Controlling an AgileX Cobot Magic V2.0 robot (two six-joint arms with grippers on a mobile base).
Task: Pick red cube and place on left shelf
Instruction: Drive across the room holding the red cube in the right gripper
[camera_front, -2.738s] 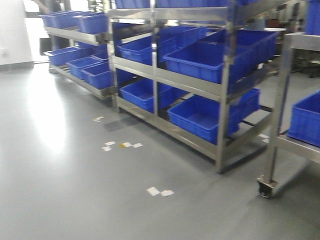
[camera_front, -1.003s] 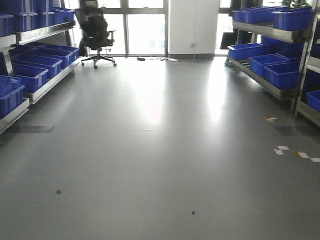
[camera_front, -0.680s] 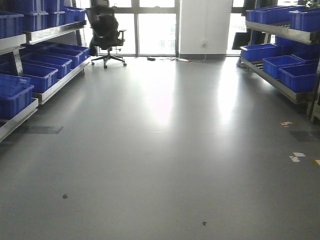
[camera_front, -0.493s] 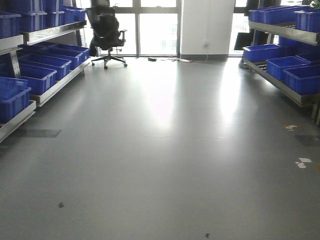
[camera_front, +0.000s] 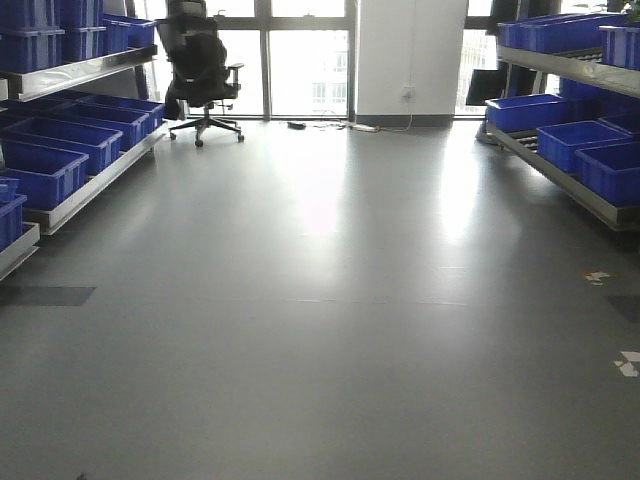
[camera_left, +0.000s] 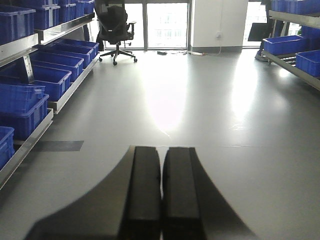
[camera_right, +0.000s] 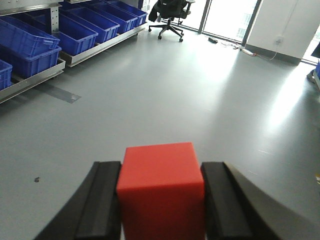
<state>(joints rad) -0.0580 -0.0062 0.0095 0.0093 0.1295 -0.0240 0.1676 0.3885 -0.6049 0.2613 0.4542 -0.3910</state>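
1. Currently held: red cube (camera_right: 160, 195), clamped between the two dark fingers (camera_right: 106, 200) of the right gripper (camera_right: 161, 172). The jaws stand at cube width, one pad flat on each opposed side face. The cube's top face is level and is carried above the floor, well short of the office chair (camera_right: 172, 12).
2. Handling, judged: the cube looks rigid, with crisp edges and smooth matte faces. It is probably light and not fragile. Smooth faces may slip or twist if the pinch sits off-centre. The present hold on parallel sides, about mid-face, looks like the sound one, and the free bottom face suits a flat set-down.
3. Left gripper (camera_left: 161, 155): fingers pressed together with nothing between them, pointing toward the chair.
4. Floor (camera_front: 330, 330): grey and glossy, with window glare on the stretch before the chair.
5. Left shelf (camera_front: 85, 185): a steel rack running along the aisle to the left of the chair, its tiers filled with blue bins (camera_front: 60, 140). It is taken as the destination, and the cube is well apart from it.
6. Right-hand rack (camera_front: 560, 170): a matching unit far to the right of the chair, not wanted.
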